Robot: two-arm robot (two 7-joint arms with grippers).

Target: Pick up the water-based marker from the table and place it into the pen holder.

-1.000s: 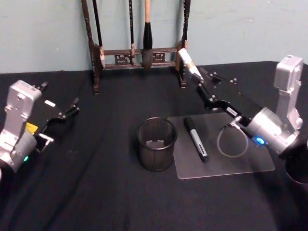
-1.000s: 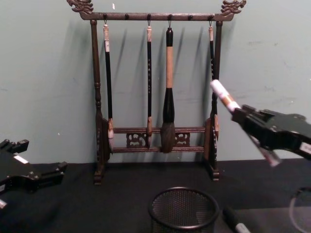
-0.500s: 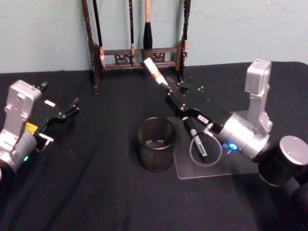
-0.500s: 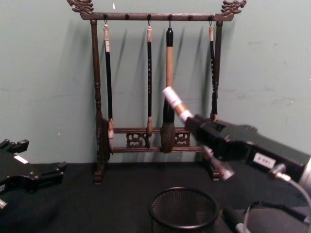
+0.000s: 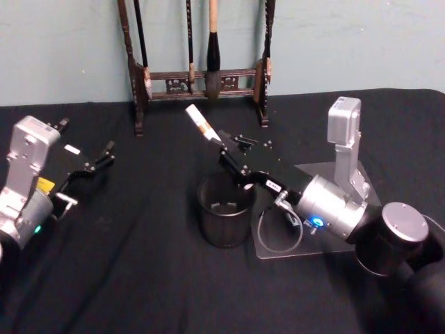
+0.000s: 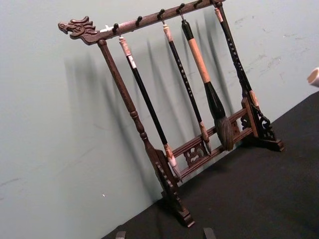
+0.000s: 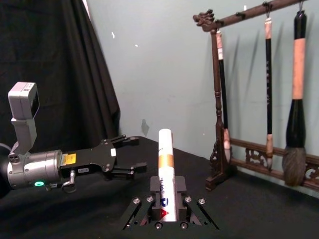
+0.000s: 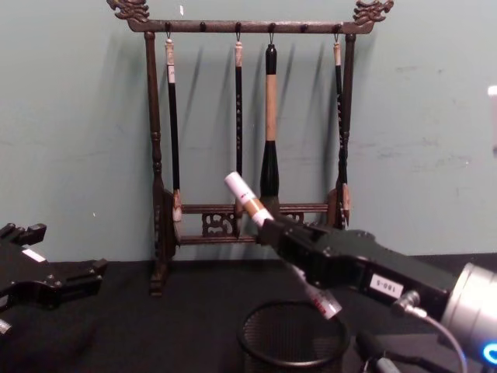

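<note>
Black tablecloth (image 5: 139, 278) meets teal wall (image 5: 69, 49) in the upper frame, right gripper (image 5: 228, 154) clamps white orange-banded marker (image 5: 201, 125) above round black mesh pen holder (image 5: 224, 233), left gripper (image 5: 104, 156) agape at left edge.

Soft, even room light, nothing harsh. Each brush on the brush rack (image 8: 268, 210) throws a faint shadow onto the wall (image 8: 78, 116), just off to its right in the chest view, so the light comes from the left and front. The black tablecloth (image 5: 139, 278) eats most of the light, and the dark right gripper (image 5: 228, 154) nearly melts into it. Brightest bits are the white end of the marker (image 5: 204, 125), a pale sheen on the clear mat (image 5: 311, 172), and two tiny glows: a blue light (image 5: 318, 223) on the right arm and a green light (image 5: 36, 229) on the left.
</note>
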